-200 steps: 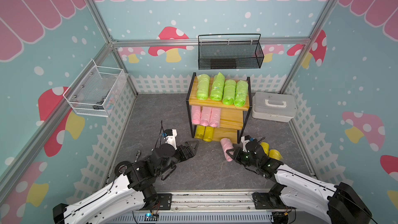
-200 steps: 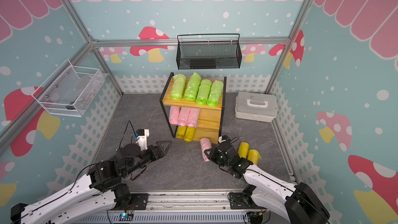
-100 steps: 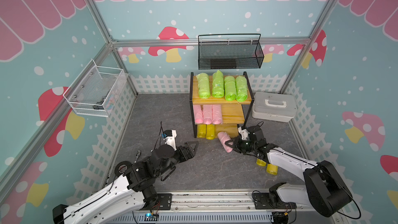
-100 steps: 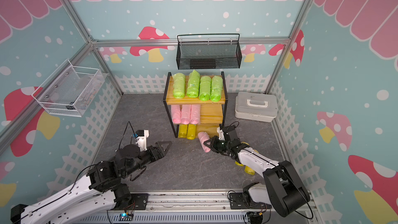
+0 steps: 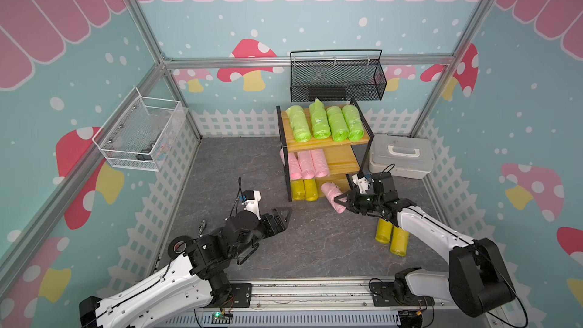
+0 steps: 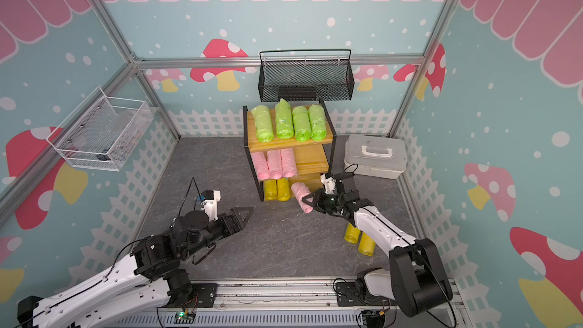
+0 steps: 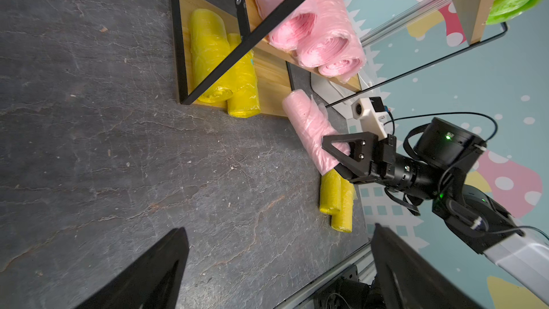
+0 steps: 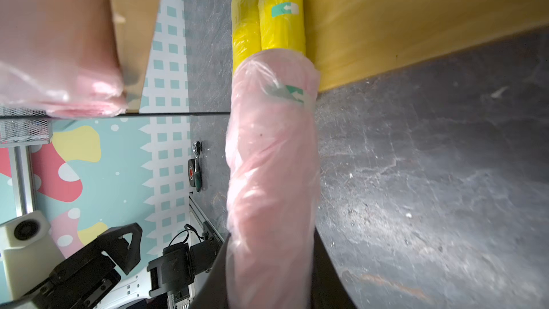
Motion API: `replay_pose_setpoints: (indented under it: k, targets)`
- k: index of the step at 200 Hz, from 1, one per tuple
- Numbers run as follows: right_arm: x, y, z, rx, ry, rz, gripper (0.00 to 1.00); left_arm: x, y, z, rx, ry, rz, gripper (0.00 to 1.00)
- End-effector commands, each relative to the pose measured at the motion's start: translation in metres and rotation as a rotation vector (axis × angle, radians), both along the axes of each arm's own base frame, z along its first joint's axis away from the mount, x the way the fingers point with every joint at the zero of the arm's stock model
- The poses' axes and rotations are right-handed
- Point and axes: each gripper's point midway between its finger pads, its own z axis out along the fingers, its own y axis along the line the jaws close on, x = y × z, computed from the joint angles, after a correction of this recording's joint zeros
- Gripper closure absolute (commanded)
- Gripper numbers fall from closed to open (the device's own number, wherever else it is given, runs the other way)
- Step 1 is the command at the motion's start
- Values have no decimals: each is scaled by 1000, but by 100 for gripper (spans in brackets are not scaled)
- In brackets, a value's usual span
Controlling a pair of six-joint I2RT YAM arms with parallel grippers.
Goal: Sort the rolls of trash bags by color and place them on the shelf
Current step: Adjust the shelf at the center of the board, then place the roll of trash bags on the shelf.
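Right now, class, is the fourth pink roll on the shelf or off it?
Off it. The right gripper holds the pink roll in front of the shelf; three others lie on the middle board.

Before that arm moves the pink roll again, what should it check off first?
1. Is the pink roll clamped in the right jaws: ok.
2. Free room on the middle board beside the three pink rolls: ok.
3. Held roll raised to that board's height: not ok; its far end sits low, by the bottom board.
4. Held roll clear of the yellow rolls on the bottom board: cannot tell.
5. Are the left jaws out of the way: ok, open over the floor, apart from the boards.
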Motion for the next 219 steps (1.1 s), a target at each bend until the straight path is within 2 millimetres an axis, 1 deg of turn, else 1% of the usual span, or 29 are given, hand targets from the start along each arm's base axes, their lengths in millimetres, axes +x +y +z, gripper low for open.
replay_pose_setpoints:
  k: [1,20,30,42,54,67,82,94,116,130,153,172,197,219]
  targets:
    - [-29,-12,-3,-54,13,19,100,3,-3,4,6,-14,-11,2]
    - [-47,-18,9,-69,-11,31,100,4,-7,5,3,-11,-21,2]
    - [-55,-19,21,-55,-40,40,100,4,-9,5,5,-8,-25,2]
    - [-62,-17,45,-13,-111,54,100,5,-11,6,0,-9,-29,2]
    - [-64,-16,73,34,-208,52,100,5,-11,7,-3,-11,-29,2]
    - [-62,-17,100,70,-301,28,100,6,-12,8,-11,-14,-27,2]
    - [-54,-18,117,88,-342,-3,100,7,-14,9,-23,-13,-28,2]
    - [-44,-16,122,108,-347,-26,100,7,-16,9,-31,-12,-32,2]
    - [-18,-13,129,158,-365,-91,100,6,-19,13,-37,-12,-46,2]
    - [-3,-11,131,173,-370,-119,100,5,-18,15,-37,-15,-46,2]
    - [19,-11,142,232,-393,-181,100,4,-13,17,-36,-24,-36,2]
    - [31,-12,147,261,-408,-224,100,4,-9,17,-33,-31,-24,2]
    - [45,-10,156,304,-426,-252,100,5,-9,15,-26,-29,-20,2]
    - [56,-10,155,310,-422,-278,100,6,-12,12,-16,-22,-28,2]
